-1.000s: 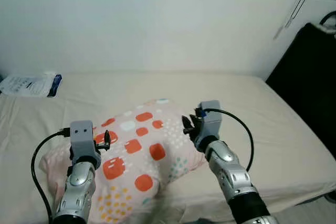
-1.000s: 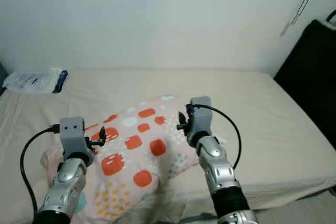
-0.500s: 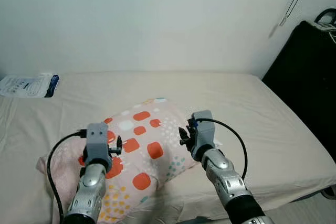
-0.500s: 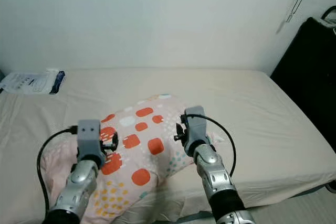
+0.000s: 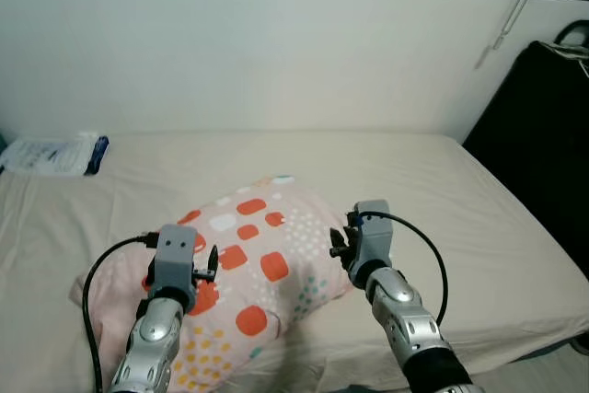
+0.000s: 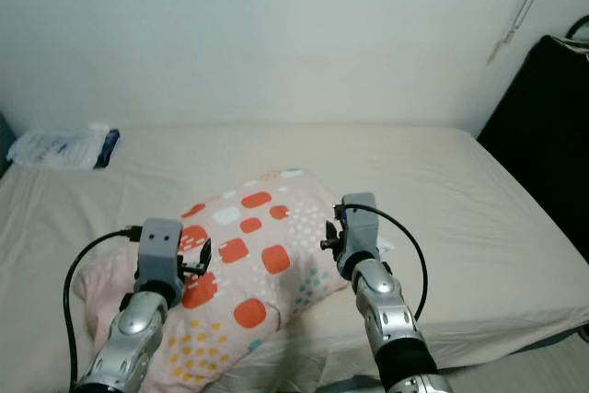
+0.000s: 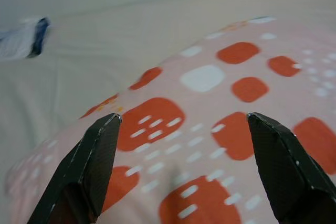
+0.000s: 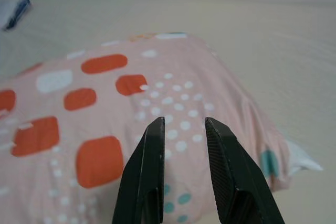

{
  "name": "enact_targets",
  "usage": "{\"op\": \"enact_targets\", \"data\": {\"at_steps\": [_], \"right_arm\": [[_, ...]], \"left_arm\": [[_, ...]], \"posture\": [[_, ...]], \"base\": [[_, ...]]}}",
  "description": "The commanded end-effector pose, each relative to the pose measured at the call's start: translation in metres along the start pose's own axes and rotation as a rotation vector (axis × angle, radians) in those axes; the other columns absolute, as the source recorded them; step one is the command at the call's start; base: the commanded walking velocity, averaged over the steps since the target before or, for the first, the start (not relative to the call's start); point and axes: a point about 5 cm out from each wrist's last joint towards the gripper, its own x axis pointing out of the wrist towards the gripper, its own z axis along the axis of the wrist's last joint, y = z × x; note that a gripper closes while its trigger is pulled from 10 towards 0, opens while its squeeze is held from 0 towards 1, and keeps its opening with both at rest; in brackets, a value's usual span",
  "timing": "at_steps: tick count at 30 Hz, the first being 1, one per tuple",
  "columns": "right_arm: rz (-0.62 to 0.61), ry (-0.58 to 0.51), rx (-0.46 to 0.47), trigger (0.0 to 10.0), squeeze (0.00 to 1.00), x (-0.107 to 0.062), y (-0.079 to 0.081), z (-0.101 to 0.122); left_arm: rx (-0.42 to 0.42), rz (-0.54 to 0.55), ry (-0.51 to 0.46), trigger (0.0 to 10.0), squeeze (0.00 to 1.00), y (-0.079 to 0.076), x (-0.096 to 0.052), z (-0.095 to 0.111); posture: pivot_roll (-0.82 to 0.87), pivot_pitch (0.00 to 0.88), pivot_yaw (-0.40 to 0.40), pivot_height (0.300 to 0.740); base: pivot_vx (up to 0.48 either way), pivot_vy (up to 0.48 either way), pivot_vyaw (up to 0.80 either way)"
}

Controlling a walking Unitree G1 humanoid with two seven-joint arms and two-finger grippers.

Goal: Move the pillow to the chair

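Pillow [image 5: 248, 273] lies between tools, long axis diagonal on bed [image 5: 442, 200]. Left tool [image 7: 184, 171] spread wide over pillow; right tool [image 8: 184, 169] nearly together at its right edge.

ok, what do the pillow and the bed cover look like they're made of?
Pillow: looks like soft matte woven fabric, printed with orange and white patches; it sags and creases. Bed cover: plain beige cloth, matte, with faint wrinkles. The exact fibre of either can't be told.

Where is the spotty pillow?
The pillow lies on the bed, near its front edge, between the left gripper and the right gripper.
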Motion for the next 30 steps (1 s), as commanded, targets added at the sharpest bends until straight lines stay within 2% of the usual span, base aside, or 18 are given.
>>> {"op": "enact_targets", "data": {"at_steps": [1, 3, 4, 5, 11, 18, 20, 22, 23, 25, 26, 27, 28, 30], "right_arm": [[0.013, -0.002, -0.053, 10.0, 0.0, -0.002, 0.0, -0.001], [0.046, -0.013, -0.085, 10.0, 0.0, -0.004, 0.002, 0.002], [0.108, -0.025, -0.169, 10.0, 0.0, -0.006, 0.005, 0.004], [0.126, -0.026, -0.19, 10.0, 0.0, -0.007, 0.006, 0.004], [0.142, -0.032, -0.198, 10.0, 0.0, -0.005, 0.01, 0.006], [0.21, -0.063, -0.246, 10.0, 0.0, 0.011, 0.027, 0.022], [0.232, -0.074, -0.222, 10.0, 0.0, 0.018, 0.034, 0.03], [0.22, -0.076, -0.144, 10.0, 0.0, 0.023, 0.036, 0.036], [0.22, -0.076, -0.144, 10.0, 0.0, 0.023, 0.036, 0.036], [0.179, -0.073, -0.07, 10.0, 0.0, 0.025, 0.034, 0.037], [0.179, -0.073, -0.07, 10.0, 0.0, 0.025, 0.034, 0.037], [0.132, -0.039, -0.014, 10.0, 0.0, 0.026, 0.031, 0.033], [0.099, -0.013, 0.03, 10.0, 0.0, 0.026, 0.03, 0.027], [0.104, -0.009, 0.043, 10.0, 0.0, 0.025, 0.031, 0.023]], "left_arm": [[0.001, 0.034, 0.064, 10.0, 0.0, 0.001, -0.002, -0.011], [0.008, 0.006, 0.046, 10.0, 0.0, -0.003, -0.001, -0.008], [0.01, -0.01, 0.022, 10.0, 0.0, -0.008, 0.003, -0.002], [-0.001, -0.007, 0.019, 10.0, 0.0, -0.009, 0.004, -0.001], [-0.031, 0.005, 0.024, 10.0, 0.0, -0.009, 0.005, -0.001], [-0.103, 0.038, 0.037, 10.0, 0.0, -0.015, 0.02, 0.012], [-0.102, 0.077, 0.063, 10.0, 0.0, -0.016, 0.03, 0.02], [-0.126, 0.087, 0.037, 10.0, 0.0, -0.015, 0.037, 0.032], [-0.126, 0.087, 0.037, 10.0, 0.0, -0.015, 0.037, 0.032], [-0.179, 0.096, -0.006, 10.0, 0.0, -0.012, 0.039, 0.041], [-0.179, 0.096, -0.006, 10.0, 0.0, -0.012, 0.039, 0.041], [-0.263, 0.064, -0.048, 10.0, 0.0, -0.01, 0.038, 0.044], [-0.252, 0.055, -0.064, 10.0, 0.0, -0.008, 0.036, 0.042], [-0.24, 0.034, -0.075, 10.0, 0.0, -0.009, 0.034, 0.04]], "posture": [[0.1, 0.0, -0.08, 0.74], [0.11, 0.0, -0.087, 0.74], [0.1, 0.0, -0.091, 0.74], [0.1, 0.0, -0.092, 0.74], [0.1, 0.0, -0.112, 0.74], [0.1, 0.0, -0.117, 0.74], [0.1, 0.0, -0.122, 0.74], [0.11, 0.0, -0.123, 0.74], [0.11, 0.0, -0.123, 0.74], [0.11, 0.0, -0.12, 0.74], [0.11, 0.0, -0.12, 0.74], [0.11, 0.0, -0.118, 0.74], [0.1, 0.0, -0.116, 0.74], [0.1, 0.0, -0.112, 0.74]], "base": [[0.0, 0.0, 0.0], [0.0, 0.0, 0.0], [0.0, 0.0, 0.0], [0.0, 0.0, 0.0], [0.0, 0.0, 0.0], [0.0, 0.0, 0.0], [0.0, 0.0, 0.0], [0.0, 0.0, 0.0], [0.0, 0.0, 0.0], [0.0, 0.0, 0.0], [0.0, 0.0, 0.0], [0.0, 0.0, 0.0], [0.0, 0.0, 0.0], [0.0, 0.0, 0.0]]}}
